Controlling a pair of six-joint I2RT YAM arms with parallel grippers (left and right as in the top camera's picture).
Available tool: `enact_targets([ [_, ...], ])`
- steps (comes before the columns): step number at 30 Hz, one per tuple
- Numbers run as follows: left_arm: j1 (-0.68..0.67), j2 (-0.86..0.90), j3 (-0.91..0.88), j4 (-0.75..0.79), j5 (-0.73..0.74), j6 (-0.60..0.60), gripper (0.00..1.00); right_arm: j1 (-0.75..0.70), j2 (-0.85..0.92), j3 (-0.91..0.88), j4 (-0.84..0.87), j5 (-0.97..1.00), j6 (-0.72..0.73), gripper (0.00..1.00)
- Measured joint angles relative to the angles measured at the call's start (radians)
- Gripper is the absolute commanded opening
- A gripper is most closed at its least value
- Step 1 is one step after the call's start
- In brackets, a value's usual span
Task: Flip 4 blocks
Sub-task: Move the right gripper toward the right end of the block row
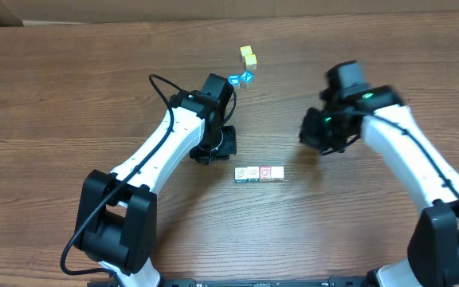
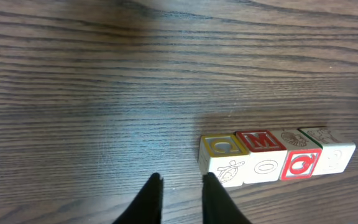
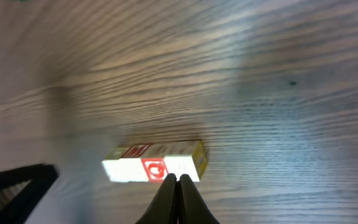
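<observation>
Left jaws narrow, right jaws closed (both empty) above the wood-grain table (image 1: 54, 96).

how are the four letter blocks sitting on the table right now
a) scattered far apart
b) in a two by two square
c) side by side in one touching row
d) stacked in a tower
c: the blocks lie flat on the table in a single straight row, each against its neighbour, which the left wrist view shows close up.
</observation>
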Motion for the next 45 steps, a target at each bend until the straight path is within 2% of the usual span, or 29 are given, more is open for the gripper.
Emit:
enact_targets([
  [2,0.000,0.000,0.000,0.004,-0.004,-0.001,0.04,0.051,0.000,-0.004,0.012,0.077,0.048,0.04],
  [6,0.000,0.000,0.000,0.018,-0.005,0.000,0.04,0.117,0.000,-0.004,0.031,0.189,0.122,0.04],
  [13,0.000,0.000,0.000,0.046,-0.008,0.000,0.04,0.122,0.002,-0.005,0.048,0.259,0.219,0.04],
  [21,0.000,0.000,0.000,0.060,-0.026,0.000,0.08,0.122,0.011,-0.005,0.050,0.280,0.226,0.04],
  [28,0.000,0.000,0.000,0.064,-0.054,-0.004,0.04,0.122,0.028,-0.005,0.058,0.292,0.214,0.04],
  [45,0.000,0.071,0.000,0.100,-0.080,-0.008,0.04,0.122,0.040,-0.145,0.225,0.290,0.142,0.04],
])
